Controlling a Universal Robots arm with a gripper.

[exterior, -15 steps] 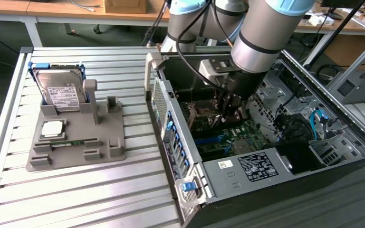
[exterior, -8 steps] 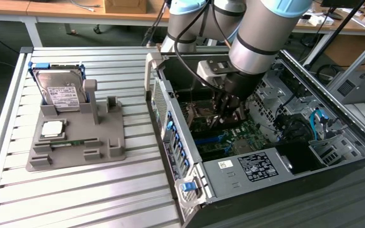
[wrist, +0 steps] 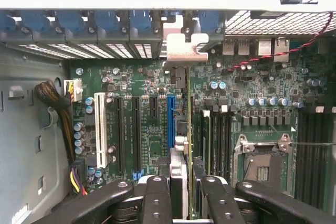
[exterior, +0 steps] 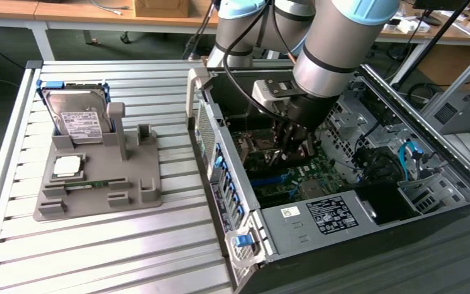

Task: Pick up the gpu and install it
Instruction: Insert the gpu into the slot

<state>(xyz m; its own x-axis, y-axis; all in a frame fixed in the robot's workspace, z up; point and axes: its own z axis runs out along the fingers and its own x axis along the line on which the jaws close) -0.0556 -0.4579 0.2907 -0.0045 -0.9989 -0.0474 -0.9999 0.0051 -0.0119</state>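
Note:
In the wrist view the gpu [wrist: 188,129] shows edge-on as a thin dark card standing upright over the green motherboard [wrist: 142,87]. It runs just beside the blue slot [wrist: 170,119], on the side towards the processor socket [wrist: 262,166]. Its silver end bracket [wrist: 184,45] sits against the case's rear slot openings. My gripper [wrist: 184,184] is shut on the card's upper edge, one black finger [wrist: 157,198] on each side. In the exterior view the gripper [exterior: 290,150] reaches down inside the open computer case [exterior: 218,159]. Whether the card is seated in a slot I cannot tell.
On the slatted table at the exterior view's left stands a grey holder [exterior: 96,190] with a silver hard drive [exterior: 78,116], a processor chip [exterior: 66,165] and a memory stick [exterior: 88,184]. Inside the case are a white slot [wrist: 100,129], cable bundles [wrist: 60,108] and drive cages [exterior: 357,122].

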